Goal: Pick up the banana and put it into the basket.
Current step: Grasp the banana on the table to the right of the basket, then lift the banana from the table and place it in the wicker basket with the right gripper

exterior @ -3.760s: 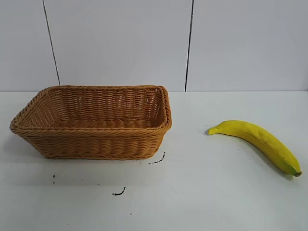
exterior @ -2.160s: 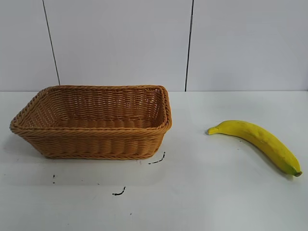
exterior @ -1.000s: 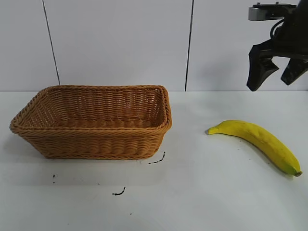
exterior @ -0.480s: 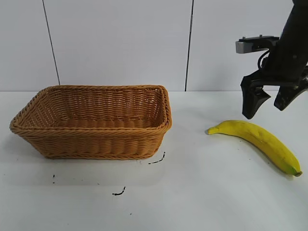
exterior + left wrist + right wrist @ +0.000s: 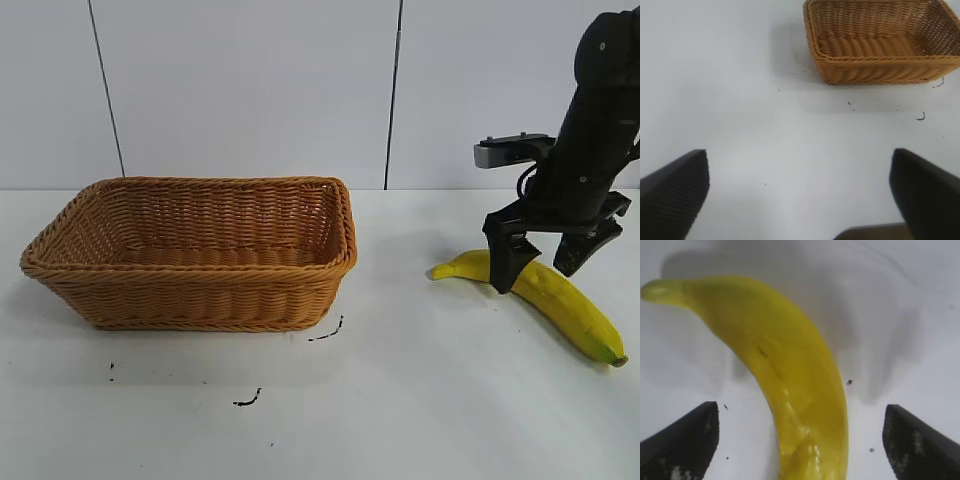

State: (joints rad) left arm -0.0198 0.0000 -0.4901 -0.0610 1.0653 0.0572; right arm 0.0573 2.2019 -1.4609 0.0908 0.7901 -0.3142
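The yellow banana [image 5: 560, 300] lies on the white table at the right, its stem tip toward the basket. My right gripper [image 5: 540, 262] is open and straddles the banana's upper half, one finger [image 5: 503, 262] in front of it, the other behind. In the right wrist view the banana [image 5: 790, 375] runs between the two spread fingertips without touching either. The tan wicker basket [image 5: 190, 300] stands at the left, with nothing in it. My left gripper [image 5: 800, 190] is open over bare table, off to the side of the basket [image 5: 880, 70], and is out of the exterior view.
Small black marks [image 5: 247, 401] dot the table in front of the basket. A white panelled wall [image 5: 250, 90] rises behind the table. Bare table [image 5: 400, 300] lies between basket and banana.
The right arm entered from the upper right and has come down, open, until its fingers straddle the banana. The banana and basket have not moved.
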